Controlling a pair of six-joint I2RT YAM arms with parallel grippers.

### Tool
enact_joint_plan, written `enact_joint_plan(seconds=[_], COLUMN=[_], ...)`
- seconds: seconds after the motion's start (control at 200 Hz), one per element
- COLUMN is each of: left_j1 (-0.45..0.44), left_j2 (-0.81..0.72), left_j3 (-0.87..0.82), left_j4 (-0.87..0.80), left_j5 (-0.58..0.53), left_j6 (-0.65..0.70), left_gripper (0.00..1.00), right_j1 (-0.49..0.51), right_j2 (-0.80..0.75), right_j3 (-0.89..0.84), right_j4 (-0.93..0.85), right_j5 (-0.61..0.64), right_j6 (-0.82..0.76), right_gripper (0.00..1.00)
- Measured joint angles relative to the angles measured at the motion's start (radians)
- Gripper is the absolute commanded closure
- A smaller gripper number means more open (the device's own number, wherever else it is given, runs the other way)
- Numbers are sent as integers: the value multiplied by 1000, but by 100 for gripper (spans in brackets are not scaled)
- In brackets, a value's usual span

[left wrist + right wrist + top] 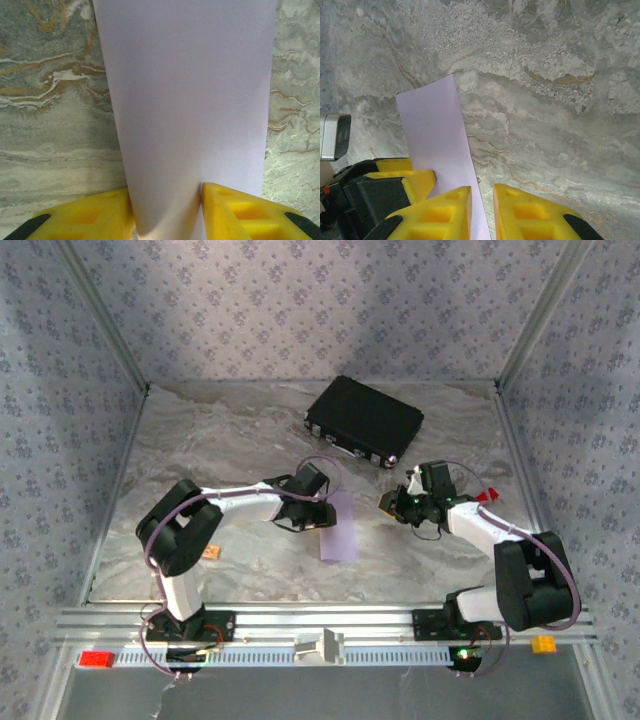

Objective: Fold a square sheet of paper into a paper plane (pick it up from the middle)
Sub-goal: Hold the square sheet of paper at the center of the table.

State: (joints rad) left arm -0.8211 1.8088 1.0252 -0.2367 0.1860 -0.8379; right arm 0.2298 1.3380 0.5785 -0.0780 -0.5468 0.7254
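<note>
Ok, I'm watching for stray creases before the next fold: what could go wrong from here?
The left pincer squeezes the narrow pale lilac paper sheet across its width, so it bows; it may crumple or get a stray crease. The right pincer hangs open to the right of the sheet and could nudge it askew on the grey marble-patterned table.

The sheet of thin pale lilac paper [338, 527] is lying mid-table on the grey marbled tabletop [200, 430]. The left gripper [167, 220] is holding it, while the right gripper [482, 215] is hanging to its right, apart. The black rectangular case [363, 421] is lying behind them, and the small tan square block [211, 553] far left.
</note>
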Motion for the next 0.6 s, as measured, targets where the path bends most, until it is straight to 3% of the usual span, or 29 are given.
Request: enact_joint_plan(seconds=[0.44,0.6], left_j1=[0,0], left_j2=[6,6], left_j3=[8,8], left_j4=[-11,-11], left_j5=[0,0], left_j6=[1,1], left_gripper=[59,59], right_j1=[31,73], right_j2=[14,42], right_j3=[0,3], right_j4=[24,37], right_j5=[-12,-23], right_j6=[9,8], right_gripper=[81,89])
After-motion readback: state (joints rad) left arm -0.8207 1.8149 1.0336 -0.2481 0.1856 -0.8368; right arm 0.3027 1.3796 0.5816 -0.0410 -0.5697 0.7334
